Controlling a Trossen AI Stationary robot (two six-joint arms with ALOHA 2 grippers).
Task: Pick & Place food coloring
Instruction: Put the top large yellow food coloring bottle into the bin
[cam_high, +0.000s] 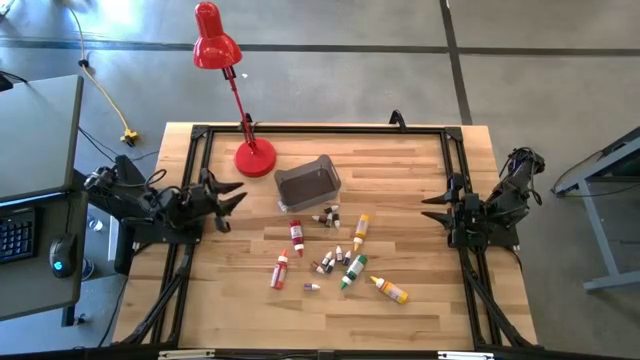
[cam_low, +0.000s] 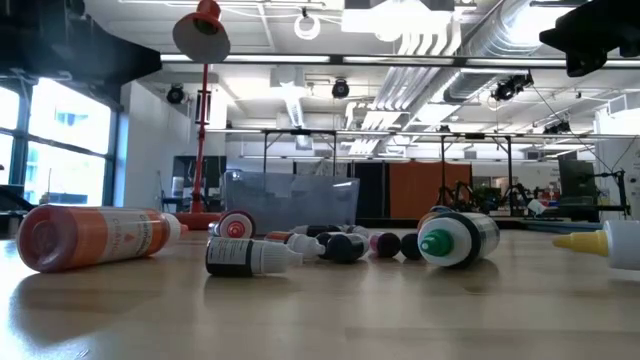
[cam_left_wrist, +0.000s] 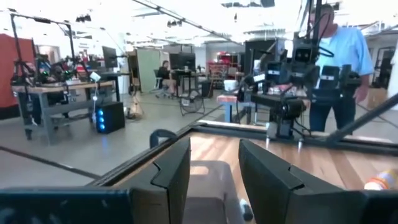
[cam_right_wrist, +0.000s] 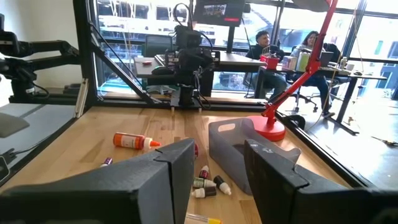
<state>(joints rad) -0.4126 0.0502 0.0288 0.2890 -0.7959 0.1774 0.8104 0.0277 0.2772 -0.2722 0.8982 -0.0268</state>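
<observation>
The food coloring bottles (cam_high: 340, 255) lie scattered on their sides at the table's middle: two red ones (cam_high: 297, 236), a yellow one (cam_high: 360, 230), a green one (cam_high: 352, 270), another yellow one (cam_high: 390, 290) and several tiny white-capped ones (cam_high: 326, 262). In the low view a red bottle (cam_low: 90, 237), a dark one (cam_low: 245, 257) and a green-capped one (cam_low: 455, 238) lie nearest. My left gripper (cam_high: 232, 196) (cam_left_wrist: 214, 171) hovers open at the table's left side. My right gripper (cam_high: 436, 208) (cam_right_wrist: 217, 165) hovers open at the right side. Both point about level across the table, toward each other.
A grey translucent bin (cam_high: 308, 183) (cam_right_wrist: 239, 149) stands just beyond the bottles, toward the far edge. A red desk lamp stands on its base (cam_high: 255, 157) at the far left, head (cam_high: 213, 40) beyond the table. A person (cam_left_wrist: 339, 56) stands behind the right arm; others sit farther off (cam_right_wrist: 264, 43).
</observation>
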